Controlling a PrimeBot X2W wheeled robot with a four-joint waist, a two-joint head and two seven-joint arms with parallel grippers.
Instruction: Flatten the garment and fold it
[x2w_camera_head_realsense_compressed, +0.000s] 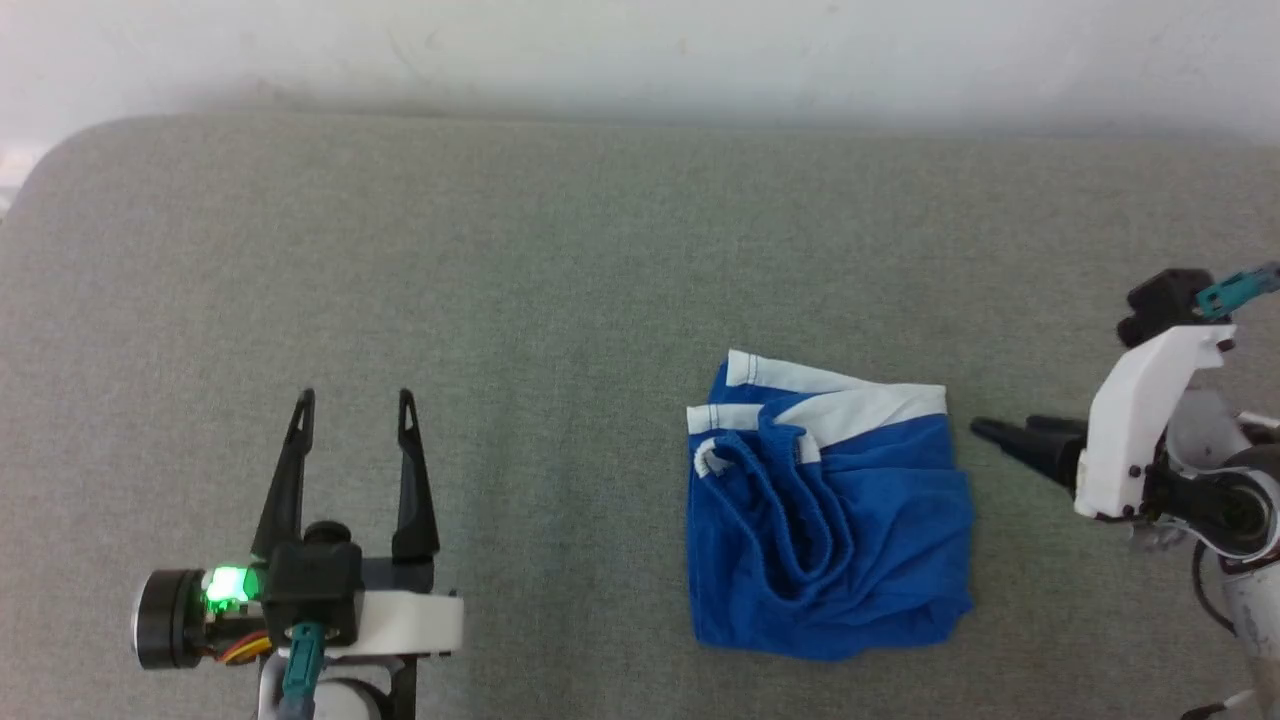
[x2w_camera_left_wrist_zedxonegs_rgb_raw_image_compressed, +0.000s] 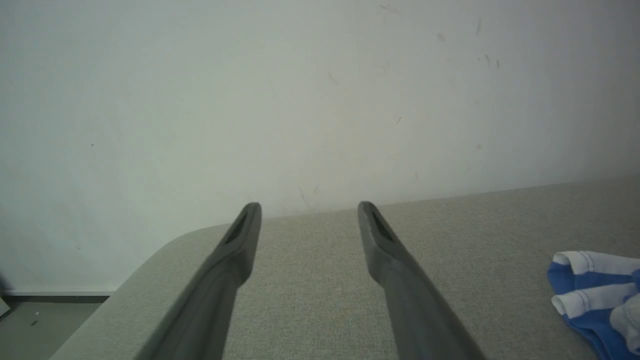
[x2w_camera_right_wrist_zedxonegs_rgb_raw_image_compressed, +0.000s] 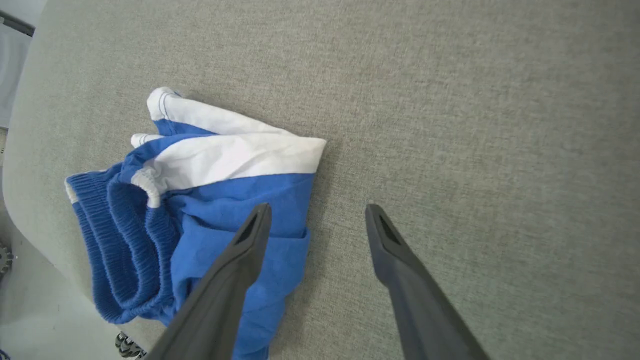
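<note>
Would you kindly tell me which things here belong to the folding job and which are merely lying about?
For the job: blue shorts, crumpled; left gripper, open; right gripper, open, by the shorts.
Merely around: grey cloth-covered surface under them; white wall behind.

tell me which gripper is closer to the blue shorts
Right. The right gripper, open, points at the blue shorts from just off their right edge; the left gripper, also open, sits far off to their left.
</note>
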